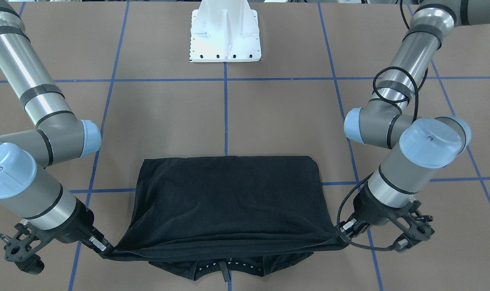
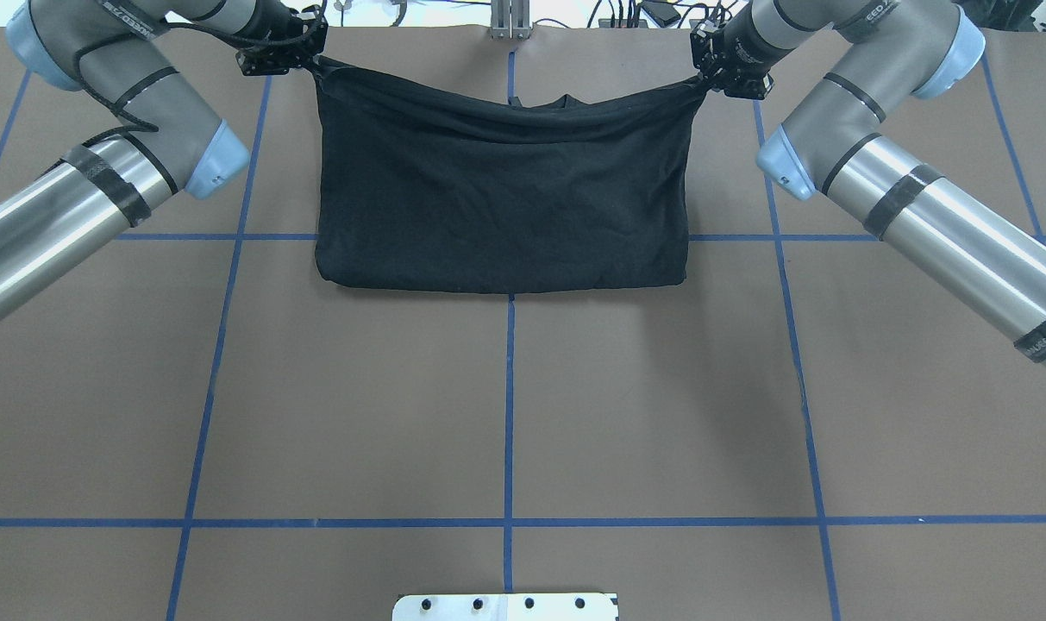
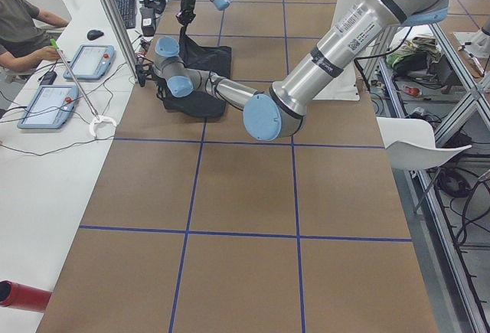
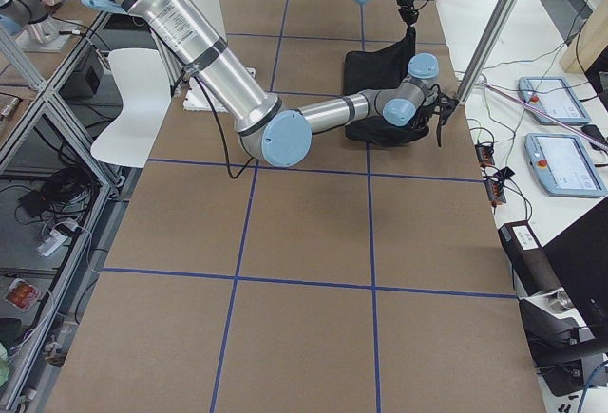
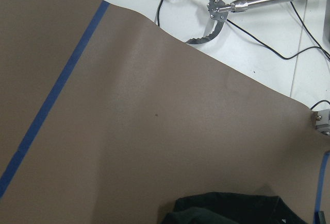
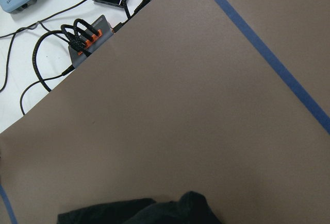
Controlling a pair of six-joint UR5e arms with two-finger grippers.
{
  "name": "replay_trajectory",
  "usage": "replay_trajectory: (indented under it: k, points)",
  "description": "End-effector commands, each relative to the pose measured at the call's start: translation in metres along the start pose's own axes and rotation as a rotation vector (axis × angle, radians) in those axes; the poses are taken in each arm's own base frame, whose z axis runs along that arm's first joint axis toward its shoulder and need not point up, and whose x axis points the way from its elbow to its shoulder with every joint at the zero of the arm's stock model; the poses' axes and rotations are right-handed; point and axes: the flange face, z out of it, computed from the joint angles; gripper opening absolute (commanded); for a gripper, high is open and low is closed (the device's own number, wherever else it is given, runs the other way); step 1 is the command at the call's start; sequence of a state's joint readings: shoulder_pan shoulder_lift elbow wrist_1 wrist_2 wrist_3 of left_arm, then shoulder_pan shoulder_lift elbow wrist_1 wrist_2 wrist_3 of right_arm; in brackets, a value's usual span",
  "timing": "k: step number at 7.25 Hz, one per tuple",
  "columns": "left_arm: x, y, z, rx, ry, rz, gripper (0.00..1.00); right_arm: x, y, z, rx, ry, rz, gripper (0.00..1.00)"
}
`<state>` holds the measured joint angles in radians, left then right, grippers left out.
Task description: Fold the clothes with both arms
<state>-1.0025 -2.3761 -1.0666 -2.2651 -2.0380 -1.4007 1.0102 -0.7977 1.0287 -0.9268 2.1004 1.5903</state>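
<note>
Two grippers: the left gripper (image 1: 343,237) and the right gripper (image 1: 106,247) are each clamped tight on one corner of the black T-shirt (image 1: 228,198). Its top layer sags between them.
T-shirt place: on the table (image 1: 168,117), across from the white pedestal base (image 1: 225,36). It is doubled over, with the rounded fold toward the base and the held edge toward the operators' side.
Front view only: below the sagging edge the collar (image 1: 228,270) lies flat on the table, with a row of small white marks and a dark tag inside it.
Overhead view: the T-shirt reads as a plain black rectangle with a sagging far edge, and only a sliver of collar peeks over that edge.
Side views: they alone show height. The held edge is off the table and the cloth hangs from each far gripper. A seated person (image 3: 19,19) and teach pendants (image 3: 88,61) are at a white desk (image 3: 46,164).
Wrist views: each shows only a dark bunch of cloth at its lower edge. The left one adds a metal grabber claw (image 5: 215,10), the right one black cables with orange plugs (image 6: 82,38).
Materials: the T-shirt is matte soft knit with shallow creases. The table is flat brown sheet gridded with blue tape (image 1: 226,113). The left arm (image 1: 406,173) and right arm (image 1: 38,194) have brushed silver tubes, grey joints and smooth round light-blue caps.
</note>
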Motion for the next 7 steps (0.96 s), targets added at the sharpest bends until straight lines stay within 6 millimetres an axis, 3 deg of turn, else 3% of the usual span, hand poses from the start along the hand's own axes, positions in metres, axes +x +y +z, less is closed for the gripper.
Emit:
replay_trajectory:
  k: [1,2,3,6,7]
  points:
    - [-0.004,0.000,0.003,0.013,-0.008,0.005,0.00,0.015,-0.009,0.014,0.015,0.034,0.009,0.00]
    - [-0.008,0.002,0.009,0.030,-0.017,0.011,0.00,0.028,-0.014,0.021,0.044,0.048,0.002,0.00]
    - [-0.014,0.003,0.011,0.044,-0.025,0.012,0.00,0.029,-0.013,0.022,0.074,0.042,-0.015,0.00]
    - [-0.005,0.005,0.010,0.159,-0.029,0.029,0.00,-0.001,0.038,0.025,0.246,-0.021,-0.107,0.00]
    - [-0.005,0.009,0.013,0.163,-0.031,0.034,0.00,-0.004,0.040,0.024,0.270,-0.029,-0.111,0.00]
